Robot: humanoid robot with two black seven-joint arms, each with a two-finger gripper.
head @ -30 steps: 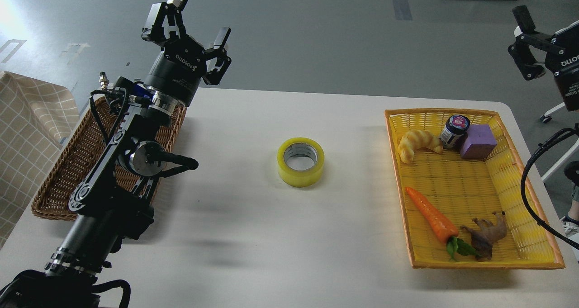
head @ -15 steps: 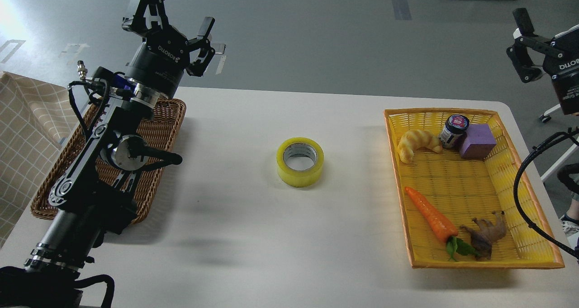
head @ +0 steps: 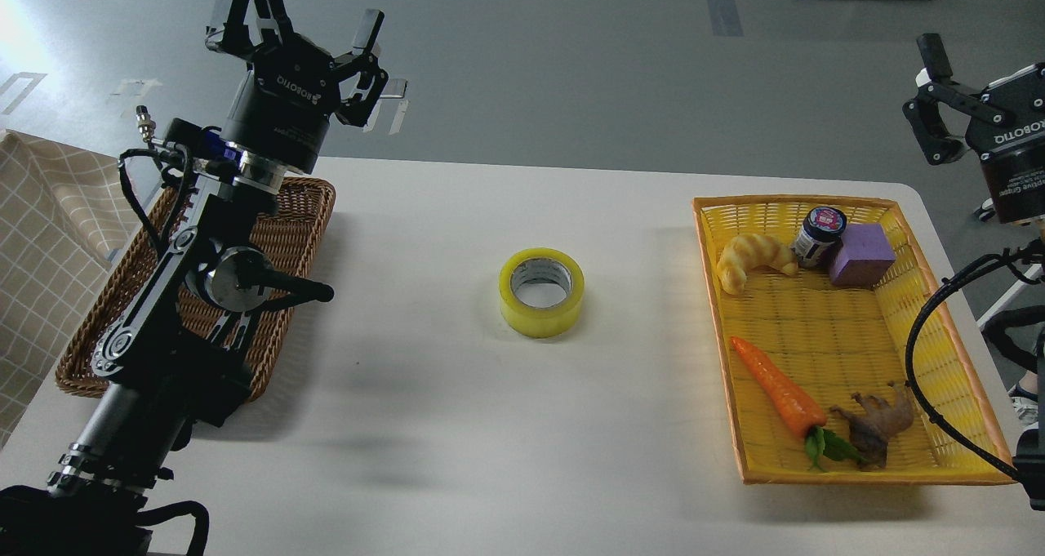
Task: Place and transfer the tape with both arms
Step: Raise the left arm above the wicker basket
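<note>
The tape [head: 542,291], a yellow translucent roll with a grey-white core, lies flat on the white table [head: 457,425] near its middle. My left gripper [head: 314,5] is open and empty, raised high above the far end of the brown wicker basket [head: 298,233], well left of the tape. My right gripper [head: 931,74] is at the right edge, raised beyond the table's far right corner; only one finger and part of its linkage show, and nothing shows in it.
A yellow basket [head: 939,352] at the right holds a croissant [head: 753,260], a small jar [head: 820,236], a purple block [head: 862,255], a carrot [head: 780,390] and a brown toy animal [head: 878,427]. A checked cloth [head: 41,246] lies at the far left. A black cable [head: 931,360] loops over the yellow basket.
My left arm has swung up and to the left, away from the tape, with its gripper open throughout. My right gripper has shifted slightly left and down. The tape has not moved.
</note>
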